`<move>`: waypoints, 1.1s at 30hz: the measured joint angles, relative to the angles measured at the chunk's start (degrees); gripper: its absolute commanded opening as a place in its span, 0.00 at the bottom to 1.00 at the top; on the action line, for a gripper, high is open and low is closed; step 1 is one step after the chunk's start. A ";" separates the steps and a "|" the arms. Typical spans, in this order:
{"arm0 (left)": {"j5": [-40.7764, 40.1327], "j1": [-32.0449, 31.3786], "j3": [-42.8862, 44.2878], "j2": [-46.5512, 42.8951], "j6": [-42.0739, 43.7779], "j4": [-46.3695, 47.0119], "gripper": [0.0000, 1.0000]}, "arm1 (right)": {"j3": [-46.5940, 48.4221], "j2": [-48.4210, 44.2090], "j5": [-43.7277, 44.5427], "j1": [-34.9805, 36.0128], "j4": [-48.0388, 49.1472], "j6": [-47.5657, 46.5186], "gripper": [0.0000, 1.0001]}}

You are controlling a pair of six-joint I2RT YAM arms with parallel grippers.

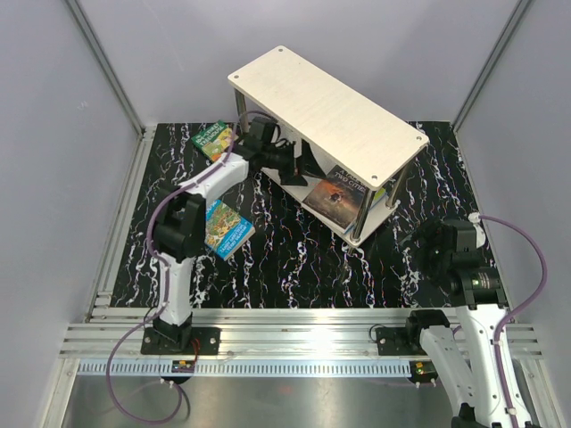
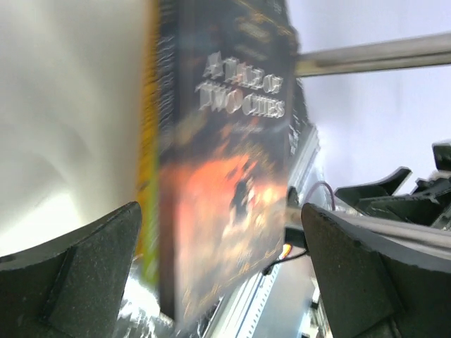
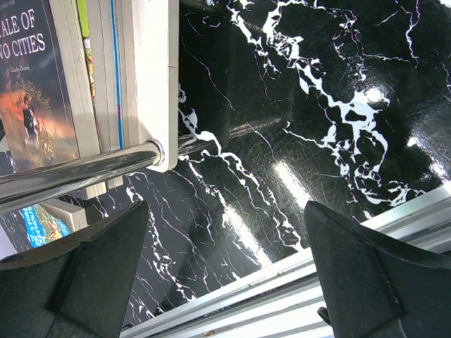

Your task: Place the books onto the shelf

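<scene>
The shelf (image 1: 330,111) stands at the back of the black marble table. A dark brown book (image 1: 339,194) lies on its lower board, on top of other thin books whose edges (image 3: 99,70) show in the right wrist view. My left gripper (image 1: 306,166) reaches in under the top board. It is open, with the dark book (image 2: 225,176) just beyond its fingertips. A green book (image 1: 212,140) lies at the back left and a blue one (image 1: 227,227) beside the left arm. My right gripper (image 3: 225,211) is open and holds nothing, over the table's front right.
A silver post (image 3: 77,172) of the shelf crosses the right wrist view close to the right gripper's left finger. Aluminium rails (image 1: 294,325) run along the table's near edge. Grey walls close in the back and both sides.
</scene>
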 measured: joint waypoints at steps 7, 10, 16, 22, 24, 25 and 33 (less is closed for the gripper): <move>-14.80 6.03 -16.11 -17.29 0.04 -0.92 0.99 | -1.62 -0.52 -0.17 0.00 1.62 0.35 1.00; -24.94 7.89 -21.84 -25.59 -1.05 -2.71 0.99 | -2.21 -0.52 -0.57 0.00 2.45 0.70 1.00; -41.64 14.67 -31.63 -38.38 -5.88 -11.65 0.99 | -2.97 -0.83 -2.60 0.00 4.33 0.96 0.94; -46.42 23.32 -46.60 -44.37 -7.89 -17.14 0.99 | -0.96 4.37 -13.51 1.16 10.88 -1.73 0.92; -46.66 23.52 -49.05 -45.57 -8.04 -18.71 0.99 | 1.95 8.28 -14.88 3.13 11.74 -3.13 0.97; -46.66 23.52 -49.86 -46.34 -8.09 -19.34 0.99 | 3.67 10.29 -15.10 4.83 12.13 -3.74 0.98; -46.29 23.52 -51.08 -49.79 -8.04 -19.43 0.99 | 13.40 14.91 0.90 31.17 10.75 -3.43 1.00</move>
